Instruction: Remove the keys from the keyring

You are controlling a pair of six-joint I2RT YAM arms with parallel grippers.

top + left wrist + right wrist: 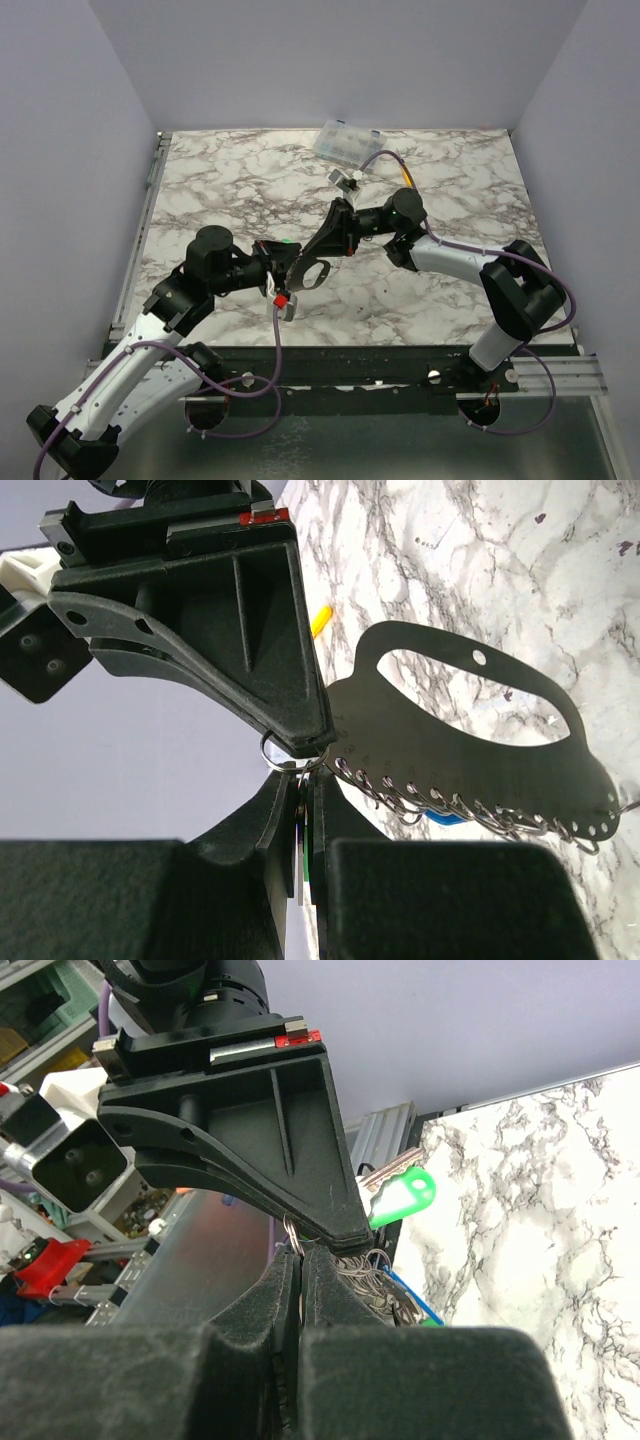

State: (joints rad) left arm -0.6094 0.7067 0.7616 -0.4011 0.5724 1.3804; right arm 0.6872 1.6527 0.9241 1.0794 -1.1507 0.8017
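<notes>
The keyring (470, 765) is a flat dark grey D-shaped plate with a large oval hole and a row of small wire rings along one edge. It hangs above the table between both grippers (300, 283). My left gripper (303, 790) is shut on thin flat key tags, one of them green (400, 1195). My right gripper (302, 1260) is shut on a small split ring (285, 758) at the plate's corner. The two fingertips meet there (298, 262). A blue key (445, 817) hangs behind the wire rings. The other keys are hidden.
A clear plastic compartment box (347, 143) lies at the table's far edge. The right arm's small white and dark wrist camera shows in front of it. A yellow piece (320, 620) lies on the marble near the right arm. Purple cables trail from both arms.
</notes>
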